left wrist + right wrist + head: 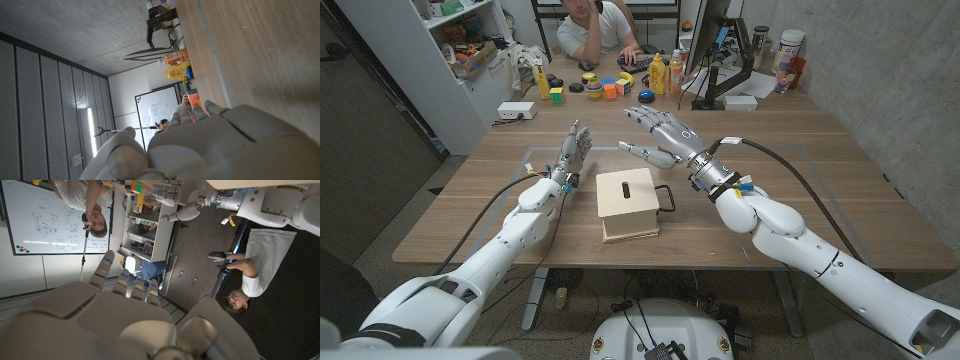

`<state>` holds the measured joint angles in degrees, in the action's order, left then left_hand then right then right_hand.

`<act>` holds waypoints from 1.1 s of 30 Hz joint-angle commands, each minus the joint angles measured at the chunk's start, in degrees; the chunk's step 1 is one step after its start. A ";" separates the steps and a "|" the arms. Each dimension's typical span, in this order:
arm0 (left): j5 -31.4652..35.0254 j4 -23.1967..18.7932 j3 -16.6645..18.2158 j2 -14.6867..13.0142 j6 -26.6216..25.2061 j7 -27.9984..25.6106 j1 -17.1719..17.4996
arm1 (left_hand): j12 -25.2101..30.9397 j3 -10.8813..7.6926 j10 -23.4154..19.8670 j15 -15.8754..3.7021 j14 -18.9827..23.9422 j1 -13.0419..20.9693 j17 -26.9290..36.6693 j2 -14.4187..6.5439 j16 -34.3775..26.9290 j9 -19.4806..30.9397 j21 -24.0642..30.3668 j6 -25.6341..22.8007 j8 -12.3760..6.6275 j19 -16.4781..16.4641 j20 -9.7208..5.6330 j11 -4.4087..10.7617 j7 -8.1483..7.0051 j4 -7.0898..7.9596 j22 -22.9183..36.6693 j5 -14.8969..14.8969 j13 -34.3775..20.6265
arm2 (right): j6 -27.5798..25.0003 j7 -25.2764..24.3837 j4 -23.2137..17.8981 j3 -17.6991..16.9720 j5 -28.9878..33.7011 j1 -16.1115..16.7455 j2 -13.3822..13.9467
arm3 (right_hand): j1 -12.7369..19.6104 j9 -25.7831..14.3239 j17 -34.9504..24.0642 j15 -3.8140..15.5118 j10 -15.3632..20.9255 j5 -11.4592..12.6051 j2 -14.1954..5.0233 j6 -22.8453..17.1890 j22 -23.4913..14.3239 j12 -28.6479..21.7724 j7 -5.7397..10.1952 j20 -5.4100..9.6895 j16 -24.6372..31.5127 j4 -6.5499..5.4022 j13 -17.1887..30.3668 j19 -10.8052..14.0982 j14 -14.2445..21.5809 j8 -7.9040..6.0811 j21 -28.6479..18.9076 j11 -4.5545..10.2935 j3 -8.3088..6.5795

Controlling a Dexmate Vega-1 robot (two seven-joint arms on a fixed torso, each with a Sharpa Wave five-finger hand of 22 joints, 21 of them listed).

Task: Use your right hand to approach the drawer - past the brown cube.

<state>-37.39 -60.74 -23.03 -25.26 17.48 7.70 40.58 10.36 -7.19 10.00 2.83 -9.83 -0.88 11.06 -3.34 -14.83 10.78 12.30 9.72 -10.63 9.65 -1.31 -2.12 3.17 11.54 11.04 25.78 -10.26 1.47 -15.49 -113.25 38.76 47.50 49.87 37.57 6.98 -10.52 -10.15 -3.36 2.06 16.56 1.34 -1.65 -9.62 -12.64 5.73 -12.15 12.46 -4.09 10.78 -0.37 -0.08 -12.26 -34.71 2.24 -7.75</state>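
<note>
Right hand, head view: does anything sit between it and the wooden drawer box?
Nothing visible does. The right hand is open, raised beyond the drawer box, with bare table between them. No brown cube is discernible near that path.

Wooden counter (800,200) carries clutter along its far edge; yellow bottle (658,73) and orange bottle (675,75) upright, side by side; black monitor stand (715,85) just beside them; white jar with dark lid (790,45) near far right corner; small coloured blocks (605,88) scattered at far middle; white power strip (517,111) at far left edge; person in white shirt (595,30) seated behind counter, head on hand; white shelf unit (460,50) on left, holding assorted items; whiteboard (45,217) in right wrist view.
</note>
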 commanded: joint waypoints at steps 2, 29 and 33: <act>0.13 3.70 -0.44 0.98 0.12 1.25 -2.11 | 0.36 0.06 16.47 0.15 -13.97 -0.12 0.12 -7.89 -0.16 0.13 -0.15 13.63 -0.45 1.68 0.10 -0.09 0.24 0.20 0.17 0.31 -0.33 | -0.55 3.34 2.75 4.39 4.13 -2.73 -0.36 | 1.00 -0.22 0.02 -0.04 0.39 0.31 0.10 -0.23 -0.15 0.20 0.18 0.01 -0.17 0.41 0.14 0.71 0.50 0.23 0.51 0.08 -0.12; -0.05 7.86 -0.54 2.04 0.62 3.24 -3.87 | 0.35 0.16 16.52 0.26 -13.96 -0.13 0.14 -7.89 -0.11 0.14 -0.20 13.67 -0.43 1.69 0.19 -0.21 0.31 0.20 0.17 0.40 -0.33 | 6.83 11.71 7.12 9.31 -0.22 -5.87 -1.50 | 2.58 -0.25 0.04 0.31 1.02 0.78 -0.85 -0.98 -0.13 0.36 0.37 0.20 -0.53 1.04 0.14 3.37 1.36 0.41 1.21 -0.28 -0.38; -0.05 7.40 -0.52 1.88 0.40 3.04 -3.60 | 0.31 0.17 16.63 0.28 -13.99 -0.13 0.14 -7.89 -0.10 0.14 -0.23 13.72 -0.42 1.74 0.18 -0.12 0.27 0.20 0.18 0.41 -0.33 | 6.76 11.66 6.94 9.23 -0.14 -5.69 -1.52 | 2.74 -0.26 0.04 0.36 0.99 0.82 -0.99 -1.12 -0.12 0.41 0.39 0.18 -0.58 1.09 0.14 3.55 1.35 0.39 1.29 -0.28 -0.44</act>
<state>-37.26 -53.40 -23.62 -23.39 17.96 10.57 36.83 10.36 -7.19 10.00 2.83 -9.83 -0.88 11.05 -3.34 -14.83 10.78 12.30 9.72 -10.63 9.65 -1.31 -2.11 3.17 11.53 11.04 25.78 -10.26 7.53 -4.92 -106.66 47.23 47.37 44.43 36.33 8.95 -10.51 -10.15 -3.15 2.56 16.98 0.59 -2.50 -9.62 -12.28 5.95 -11.67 12.07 -3.37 10.78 2.83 1.37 -11.80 -33.47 2.14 -7.87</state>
